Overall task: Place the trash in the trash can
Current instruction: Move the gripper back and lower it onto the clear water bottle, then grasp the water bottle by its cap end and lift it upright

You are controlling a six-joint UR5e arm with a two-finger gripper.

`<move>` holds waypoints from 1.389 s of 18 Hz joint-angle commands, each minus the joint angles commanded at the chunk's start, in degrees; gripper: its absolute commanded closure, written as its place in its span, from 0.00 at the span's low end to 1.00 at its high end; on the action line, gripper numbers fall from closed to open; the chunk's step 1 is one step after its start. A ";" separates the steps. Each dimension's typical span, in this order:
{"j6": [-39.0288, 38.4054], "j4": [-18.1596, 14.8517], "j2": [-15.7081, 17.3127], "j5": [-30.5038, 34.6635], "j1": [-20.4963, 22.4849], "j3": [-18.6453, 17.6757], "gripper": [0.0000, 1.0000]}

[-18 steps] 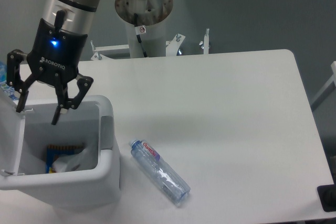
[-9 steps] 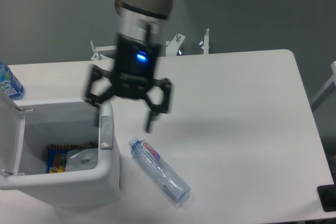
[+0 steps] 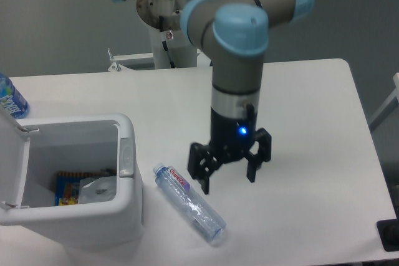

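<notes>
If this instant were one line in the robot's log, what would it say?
gripper: open, empty, above table beside bottle | bottle: lying on table, outside trash can | trash can: lid open, carton inside

The arm reaches forward and bends at a blue-capped joint, its wrist pointing down at a tilt. The end effector [image 3: 229,180] hangs with both black fingers spread wide apart, empty, a blue light glowing on its body.
</notes>
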 joint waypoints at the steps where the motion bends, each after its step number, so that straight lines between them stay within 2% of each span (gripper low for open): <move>1: -0.09 0.00 -1.23 0.00 0.00 -0.09 0.00; 5: -0.44 0.00 -4.92 0.35 -0.26 -1.76 0.00; 8: -0.70 0.00 -6.42 0.18 -1.40 -2.64 0.00; 11: -1.41 0.09 -8.35 0.09 -2.46 -2.03 0.00; 15: -2.02 0.35 -12.13 0.35 -4.48 1.14 0.00; 25: -4.74 1.41 -15.30 2.11 -5.36 2.19 0.00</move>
